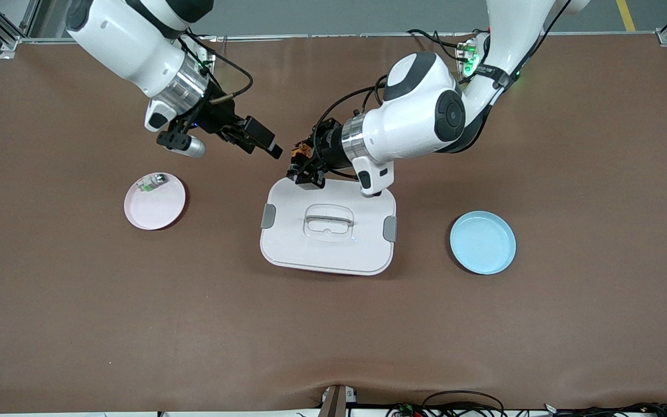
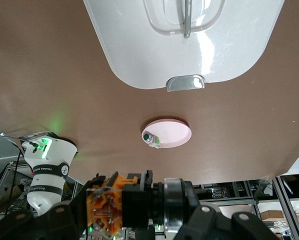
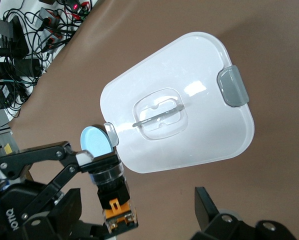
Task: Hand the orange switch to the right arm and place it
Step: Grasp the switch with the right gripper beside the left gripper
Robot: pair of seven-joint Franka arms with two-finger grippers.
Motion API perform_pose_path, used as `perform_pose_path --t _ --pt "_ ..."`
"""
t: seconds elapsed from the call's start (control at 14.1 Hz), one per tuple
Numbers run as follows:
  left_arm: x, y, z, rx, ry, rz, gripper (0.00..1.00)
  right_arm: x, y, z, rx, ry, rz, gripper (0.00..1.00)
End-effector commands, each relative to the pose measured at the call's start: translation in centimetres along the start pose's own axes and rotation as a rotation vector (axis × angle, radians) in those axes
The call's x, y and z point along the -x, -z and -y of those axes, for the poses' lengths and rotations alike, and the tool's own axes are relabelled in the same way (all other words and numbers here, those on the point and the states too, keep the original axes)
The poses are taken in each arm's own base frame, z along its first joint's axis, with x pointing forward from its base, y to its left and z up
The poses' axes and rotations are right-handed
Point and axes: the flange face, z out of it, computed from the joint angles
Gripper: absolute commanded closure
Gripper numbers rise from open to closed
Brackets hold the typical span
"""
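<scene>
My left gripper is shut on the orange switch and holds it sideways in the air, high above the table. In the left wrist view the switch sits clamped between the fingers of the left gripper, orange block at one end and black body in the middle. My right gripper is open and points at the switch from the right arm's end, a short gap away. In the right wrist view the switch shows between the spread fingers of the right gripper.
A white lid with grey clips lies mid-table, also showing in both wrist views. A pink plate holding a small white-and-green component lies toward the right arm's end. A blue plate lies toward the left arm's end.
</scene>
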Motion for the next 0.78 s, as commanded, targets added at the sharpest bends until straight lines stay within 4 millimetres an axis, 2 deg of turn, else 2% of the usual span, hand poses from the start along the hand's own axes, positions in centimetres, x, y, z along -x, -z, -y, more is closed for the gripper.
perform_pose_path --t 0.0,0.14,0.5,0.71 --pt "1.1 -0.7 -0.1 0.012 0.019 0.030 1.00 -0.2 -0.8 0.3 -0.019 -0.022 0.014 0.00" --pt "1.5 -1.5 0.2 0.012 0.014 0.032 1.00 -0.3 -1.3 0.6 -0.019 -0.022 0.020 0.00" --pt "1.8 -1.8 0.3 0.009 0.009 0.033 1.00 2.3 -3.3 1.5 0.006 0.095 0.061 0.00" --pt "1.9 -1.7 0.4 0.010 0.008 0.034 1.00 3.0 -3.9 1.2 0.020 0.124 0.075 0.00"
